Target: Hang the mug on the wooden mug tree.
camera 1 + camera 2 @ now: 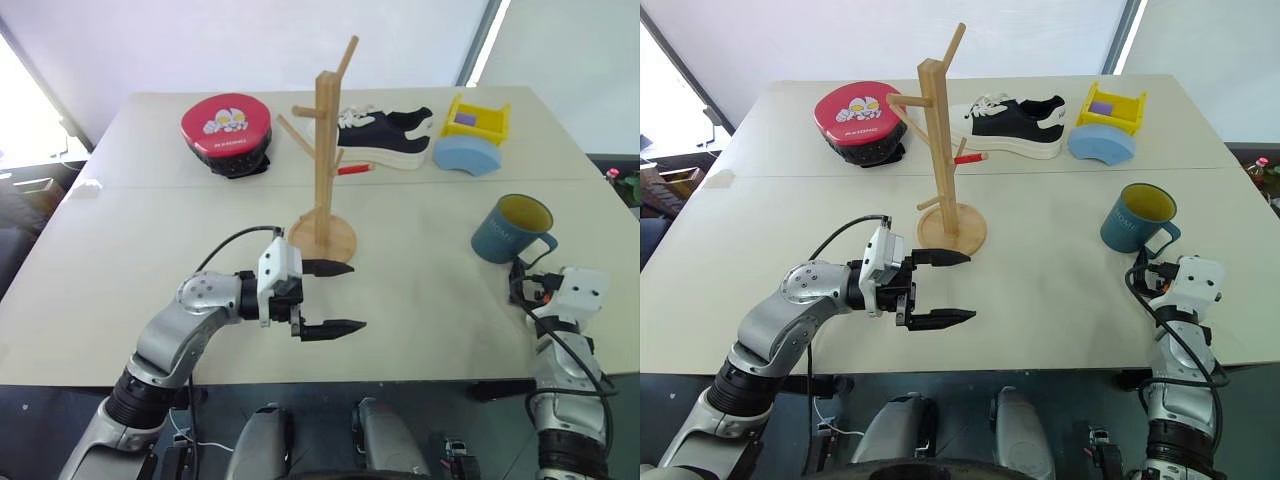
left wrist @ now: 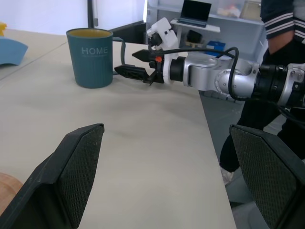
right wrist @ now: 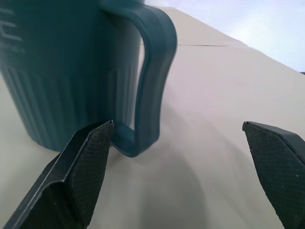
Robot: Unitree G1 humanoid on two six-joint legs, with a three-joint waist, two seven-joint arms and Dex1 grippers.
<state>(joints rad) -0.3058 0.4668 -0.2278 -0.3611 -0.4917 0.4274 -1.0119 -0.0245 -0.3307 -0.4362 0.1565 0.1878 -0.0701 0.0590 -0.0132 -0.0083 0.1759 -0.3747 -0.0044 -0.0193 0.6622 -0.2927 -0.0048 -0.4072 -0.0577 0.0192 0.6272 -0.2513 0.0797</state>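
While upright on the table [image 1: 420, 300], the mug [image 1: 511, 228] just ahead of the wide-spread right gripper [image 3: 178, 157].

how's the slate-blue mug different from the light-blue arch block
The slate-blue ceramic mug is darker, round and hollow, yellow-olive inside, with a loop handle; the light-blue arch-shaped block is paler and solid-looking. The mug stands upright near the table's front right by the right gripper; the block lies far back beside a yellow box. Both rest on the table.
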